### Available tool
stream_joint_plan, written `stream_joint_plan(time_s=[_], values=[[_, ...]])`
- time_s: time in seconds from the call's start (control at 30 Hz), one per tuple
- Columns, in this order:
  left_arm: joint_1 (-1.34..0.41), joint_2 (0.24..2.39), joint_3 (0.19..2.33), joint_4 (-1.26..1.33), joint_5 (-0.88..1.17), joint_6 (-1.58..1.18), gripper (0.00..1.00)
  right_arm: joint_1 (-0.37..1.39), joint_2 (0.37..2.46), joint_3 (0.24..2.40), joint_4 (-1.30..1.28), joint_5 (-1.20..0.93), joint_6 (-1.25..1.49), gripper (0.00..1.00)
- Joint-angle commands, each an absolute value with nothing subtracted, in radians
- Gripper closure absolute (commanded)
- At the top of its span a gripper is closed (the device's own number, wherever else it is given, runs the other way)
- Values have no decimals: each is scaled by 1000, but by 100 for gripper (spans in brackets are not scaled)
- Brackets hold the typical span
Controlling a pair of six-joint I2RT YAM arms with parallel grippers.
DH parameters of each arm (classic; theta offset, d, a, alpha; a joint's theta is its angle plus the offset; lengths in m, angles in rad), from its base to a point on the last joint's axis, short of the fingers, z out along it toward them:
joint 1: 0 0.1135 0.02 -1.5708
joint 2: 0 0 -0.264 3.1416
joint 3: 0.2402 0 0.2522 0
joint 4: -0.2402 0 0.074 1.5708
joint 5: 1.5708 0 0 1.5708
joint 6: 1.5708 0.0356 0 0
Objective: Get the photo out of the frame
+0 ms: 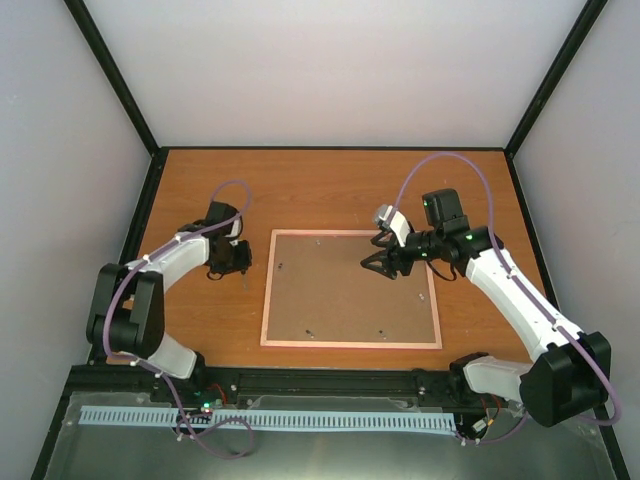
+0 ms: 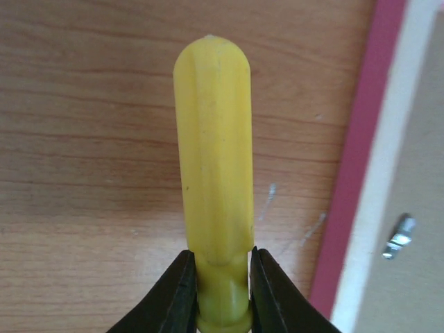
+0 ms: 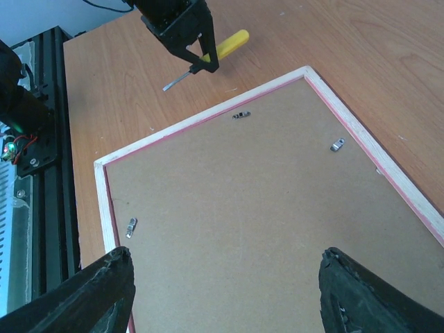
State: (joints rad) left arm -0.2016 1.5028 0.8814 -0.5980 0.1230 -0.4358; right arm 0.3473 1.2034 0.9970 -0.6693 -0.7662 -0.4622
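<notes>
- The frame (image 1: 350, 344) is lying face down in the middle of the surface (image 1: 200, 190), with its brown backing board (image 1: 350, 290) facing up.
- The photo is presumably sitting under that board, so I am not seeing it at all.
- The left jaws are clamping the yellow-handled screwdriver (image 2: 214, 139) just left of the frame's left edge.
- The right jaws are hanging spread wide and empty above the far right part of the board.
- Small metal tabs (image 3: 338, 145) are sitting around the board's rim, and I am guessing they are pinning it in.
- I am expecting the board to be light and stiff, and best lifted at an edge once the tabs are turned aside.
- I am judging the print itself to be thin, floppy and easy to crease, so it is asking for a gentle pinch at a corner.
</notes>
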Motion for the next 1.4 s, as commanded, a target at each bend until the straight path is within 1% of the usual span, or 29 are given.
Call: stream_joint_plan(time_s=[0.0,0.17,0.23,0.3,0.37,0.4,0.57,0.63,0.77,0.93,1.07,1.13,1.2,1.3,1.37], values=[[-189,1539,869,-556,58,-424,91,345,1209,987,-649,-748,-453,30],[-183,1596,882,-553,-1,-410,91,345,1224,986,-643,-719,-451,30],[-181,1619,887,-553,-18,-405,89,344,1228,986,-642,-724,-451,30],[-181,1641,892,-557,-26,-399,84,345,1235,987,-643,-727,-452,30],[-180,1654,890,-556,-37,-397,76,345,1242,989,-646,-726,-454,30],[-179,1658,890,-556,-39,-395,74,345,1245,989,-647,-726,-455,30],[-179,1658,887,-559,-58,-396,70,345,1241,989,-645,-715,-455,30],[-179,1643,888,-561,-68,-411,67,345,1238,988,-644,-711,-454,30],[-179,1584,908,-559,-42,-421,57,344,1233,988,-642,-707,-445,30],[-181,1434,973,-576,5,-374,56,345,1206,984,-624,-620,-450,30],[-196,1285,998,-527,140,-311,54,348,1219,1031,-716,-655,-513,33],[-207,1225,980,-484,178,-297,51,359,1239,1051,-771,-674,-550,35],[-209,1176,938,-421,204,-275,46,402,1258,1052,-800,-649,-586,36],[-209,1130,887,-359,194,-251,39,516,1284,1024,-805,-531,-620,36],[-209,1106,849,-326,163,-248,31,605,1310,1001,-800,-451,-634,36]])
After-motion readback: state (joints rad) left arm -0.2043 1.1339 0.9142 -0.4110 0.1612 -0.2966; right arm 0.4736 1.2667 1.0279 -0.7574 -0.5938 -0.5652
